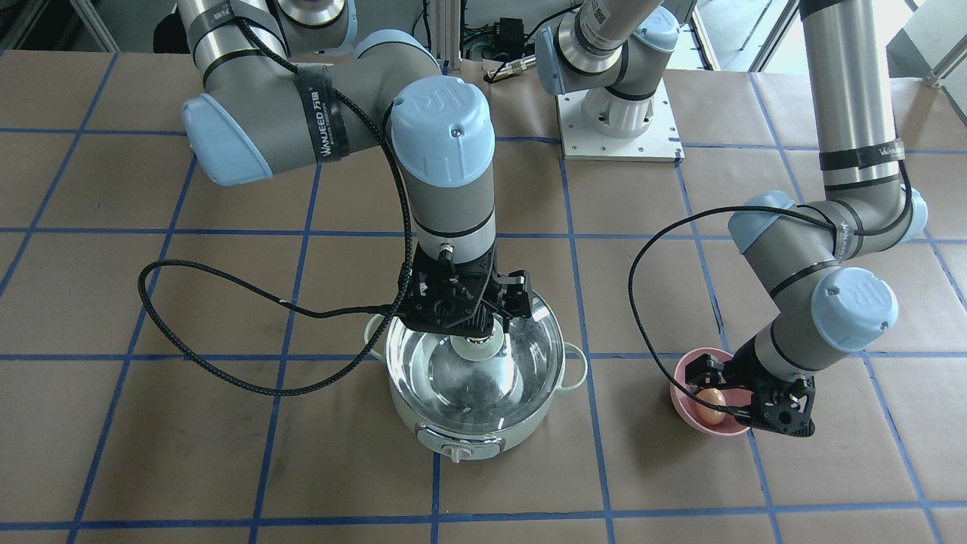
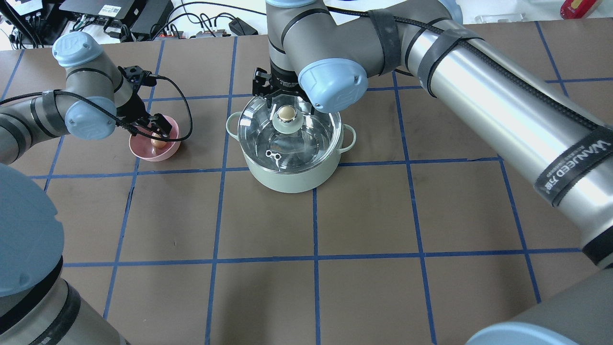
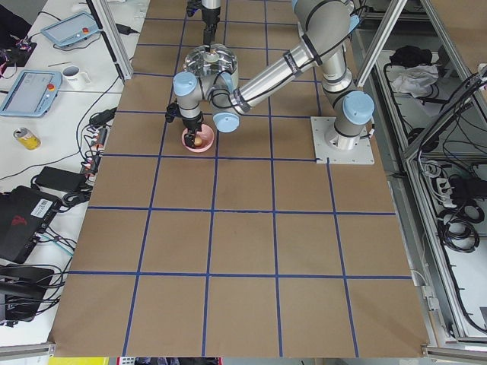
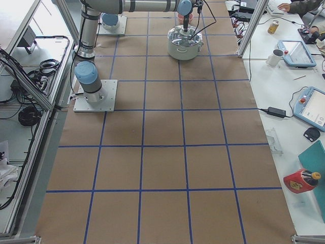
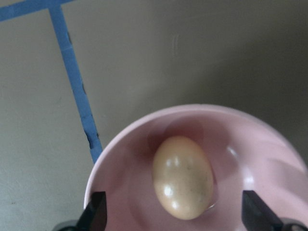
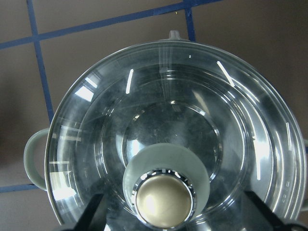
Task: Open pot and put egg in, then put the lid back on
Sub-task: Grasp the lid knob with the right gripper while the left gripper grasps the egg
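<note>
The mint-green pot stands mid-table with the glass lid seated on it. My right gripper hangs over the lid, open, its fingers on either side of the beige-topped knob without touching it. The tan egg lies in a pink bowl on the robot's left side of the pot. My left gripper is open, lowered into the bowl, with a finger on each side of the egg. The overhead view shows the pot, the egg and the bowl too.
The right arm's cable loops over the table beside the pot. The left arm's white base plate sits at the robot's edge. Blue tape lines cross the brown table.
</note>
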Available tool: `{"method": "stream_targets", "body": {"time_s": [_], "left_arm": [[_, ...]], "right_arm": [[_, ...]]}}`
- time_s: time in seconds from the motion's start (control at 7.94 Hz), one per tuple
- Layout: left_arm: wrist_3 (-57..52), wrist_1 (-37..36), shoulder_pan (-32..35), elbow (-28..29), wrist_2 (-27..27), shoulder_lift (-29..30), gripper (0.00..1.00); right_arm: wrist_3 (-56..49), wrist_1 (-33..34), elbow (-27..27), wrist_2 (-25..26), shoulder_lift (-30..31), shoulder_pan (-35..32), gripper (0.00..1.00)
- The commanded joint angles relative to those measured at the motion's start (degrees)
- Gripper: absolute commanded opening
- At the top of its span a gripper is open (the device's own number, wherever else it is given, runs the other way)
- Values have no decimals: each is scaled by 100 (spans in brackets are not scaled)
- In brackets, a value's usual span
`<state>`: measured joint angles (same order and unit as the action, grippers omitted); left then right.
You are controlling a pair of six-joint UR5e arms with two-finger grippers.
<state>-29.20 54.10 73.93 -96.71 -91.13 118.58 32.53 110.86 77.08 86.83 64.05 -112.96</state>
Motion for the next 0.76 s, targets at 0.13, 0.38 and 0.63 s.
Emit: {"method": "stream_targets", "body": {"time_s": [0.13, 0.38, 0.63], "left_arm": [[300, -66, -1, -50, -46, 42, 100], [563, -5, -1, -67, 33, 42, 100], [582, 4, 7, -68, 42, 59, 100]], "right_arm": [[-62, 6, 43, -26, -173, -69, 95], [-80, -38, 44, -87, -182, -69, 76], [-89, -90, 44, -157, -174, -69, 59]]}}
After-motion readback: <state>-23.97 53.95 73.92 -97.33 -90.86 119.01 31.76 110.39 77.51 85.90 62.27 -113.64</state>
